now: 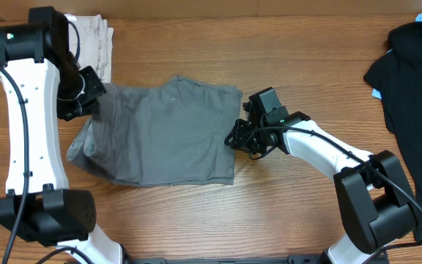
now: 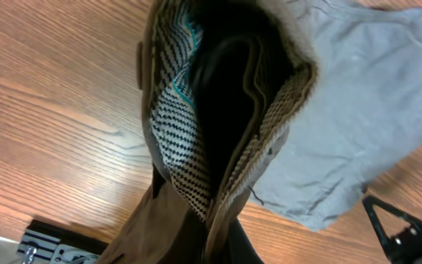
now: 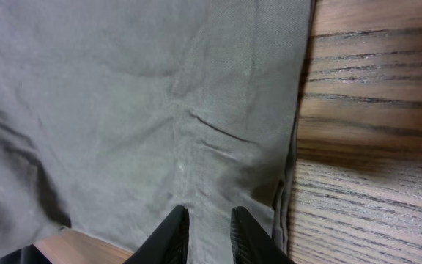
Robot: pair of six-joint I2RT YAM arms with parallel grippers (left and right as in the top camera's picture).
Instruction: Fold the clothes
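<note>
Partly lifted mid-table, grey shorts (image 1: pixel 163 136), left gripper (image 1: pixel 86 99) pinching their waistband at nine o'clock, right gripper (image 1: pixel 242 136) nipping the hem at three o'clock, black shirt (image 1: pixel 409 70) resting far right.

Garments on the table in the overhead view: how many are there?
3. The grey shorts lie at center, the cream shorts sit at the top left behind the left arm, and the black shirt is at the right edge, with something blue peeking from under it.

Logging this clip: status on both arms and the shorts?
Left gripper shut on grey shorts, waistband end lifted. Right gripper at opposite edge, jaws narrow, grip unclear. Black shirt and cream shorts lie clear.
</note>
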